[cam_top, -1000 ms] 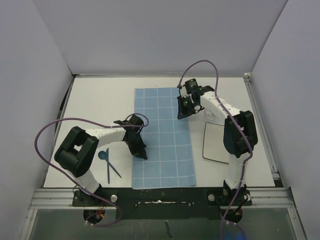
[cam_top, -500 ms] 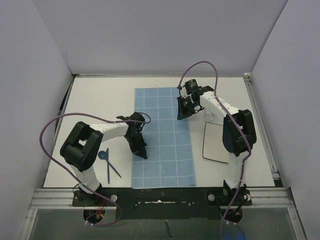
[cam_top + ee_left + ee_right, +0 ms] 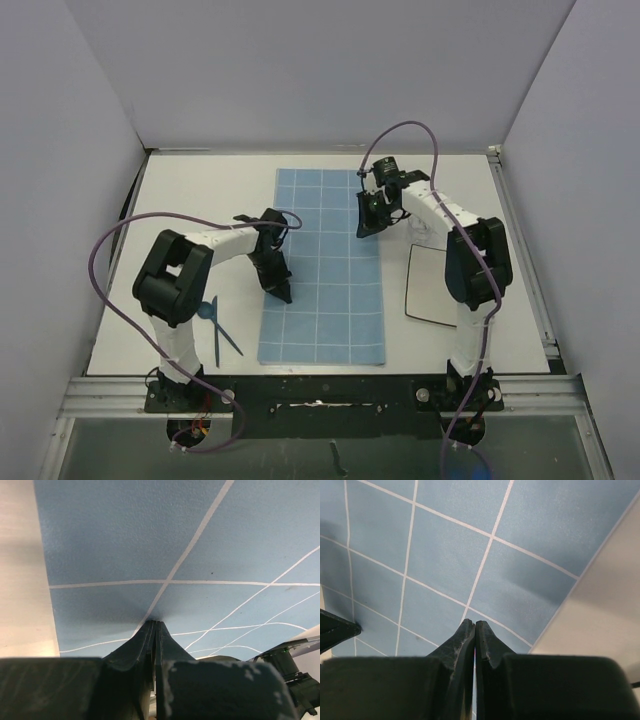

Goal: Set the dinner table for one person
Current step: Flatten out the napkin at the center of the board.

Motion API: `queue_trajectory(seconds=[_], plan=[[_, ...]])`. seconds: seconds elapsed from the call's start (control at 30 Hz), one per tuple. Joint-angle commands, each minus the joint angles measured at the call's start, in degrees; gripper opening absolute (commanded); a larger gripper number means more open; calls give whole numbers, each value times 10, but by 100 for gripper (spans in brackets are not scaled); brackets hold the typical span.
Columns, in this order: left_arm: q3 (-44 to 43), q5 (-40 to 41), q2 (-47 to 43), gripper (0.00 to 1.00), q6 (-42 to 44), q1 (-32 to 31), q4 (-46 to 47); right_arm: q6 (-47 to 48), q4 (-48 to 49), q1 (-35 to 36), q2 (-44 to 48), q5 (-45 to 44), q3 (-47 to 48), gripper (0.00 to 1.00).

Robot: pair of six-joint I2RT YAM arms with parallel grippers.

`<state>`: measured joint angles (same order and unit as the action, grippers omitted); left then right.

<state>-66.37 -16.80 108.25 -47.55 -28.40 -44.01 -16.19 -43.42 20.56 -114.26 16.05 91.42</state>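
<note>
The dinner table [image 3: 200,200] is a white top with a blue white-gridded mat [image 3: 325,290] lying lengthwise in its middle. My left gripper [image 3: 282,293] is shut, its tips pressed down on the mat near its left edge. In the left wrist view the closed tips [image 3: 154,622] touch the blue cloth [image 3: 125,540], with bare table [image 3: 20,580] to the left. My right gripper [image 3: 362,230] is shut too and is held above the mat by its right edge. The right wrist view shows its closed tips [image 3: 474,622] above the mat [image 3: 445,555].
A white square plate with a dark rim [image 3: 432,285] lies right of the mat, partly under the right arm. Blue cutlery [image 3: 215,322] lies left of the mat, near the left arm's base. Grey walls enclose the table on three sides.
The left gripper has slid a little away from the bases along the mat's left edge. The mat has turned slightly, far end to the right. The right gripper has hardly moved.
</note>
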Motion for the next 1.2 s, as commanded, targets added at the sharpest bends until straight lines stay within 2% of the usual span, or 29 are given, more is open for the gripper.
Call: queue_trajectory(seconds=[0.0, 0.3, 0.53, 0.87, 1.17], plan=[[-39, 70, 46, 0, 31, 9, 44, 14, 9, -5, -21, 15, 48, 0], [-70, 65, 76, 0, 35, 10, 41, 19, 13, -18, -60, 17, 75, 0], [-58, 64, 69, 0, 31, 9, 43, 12, 30, -36, -114, 9, 88, 0], [-42, 58, 67, 0, 20, 9, 59, 15, 11, -57, -221, 11, 178, 0], [-84, 47, 112, 0, 21, 2, 63, 17, -4, -70, -273, 19, 231, 0]])
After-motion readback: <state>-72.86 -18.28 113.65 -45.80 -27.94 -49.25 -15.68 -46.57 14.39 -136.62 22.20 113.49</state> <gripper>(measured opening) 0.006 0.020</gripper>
